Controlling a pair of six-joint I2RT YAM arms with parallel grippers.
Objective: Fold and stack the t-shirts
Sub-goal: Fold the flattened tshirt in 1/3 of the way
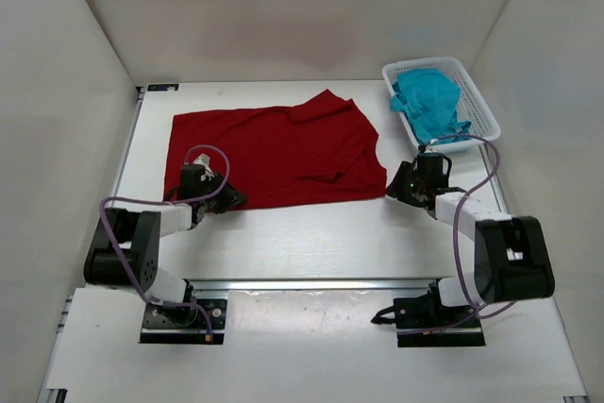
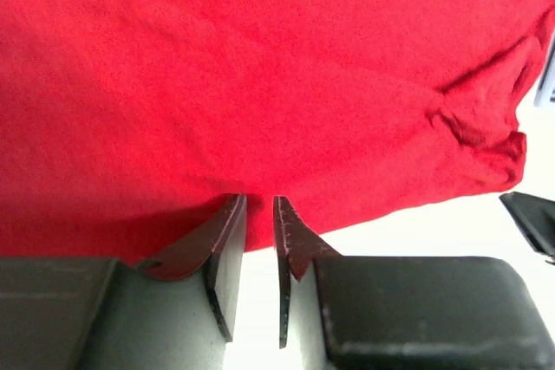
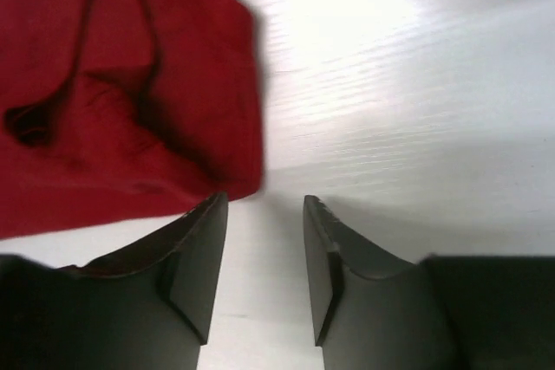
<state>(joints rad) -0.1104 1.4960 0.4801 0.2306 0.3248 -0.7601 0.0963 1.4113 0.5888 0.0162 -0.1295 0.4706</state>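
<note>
We see red shirt (image 1: 274,153) spread flat, long axis left-right. Left gripper (image 2: 260,200) at its near-left hem, slit-narrow, grip unclear. Right gripper (image 3: 264,202) parted, empty, just right of near-right corner.

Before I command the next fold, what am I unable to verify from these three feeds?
Left hand: the left wrist view shows its tips at the red t-shirt hem, not whether cloth is pinched; top view too small.
Teal t-shirt: bunched in the basket, its own folds hide sleeves and hem in the top view.
Red t-shirt's far right part: folded over itself, covering what lies beneath.
Right wrist view: the frame edge cuts off the red t-shirt.
</note>
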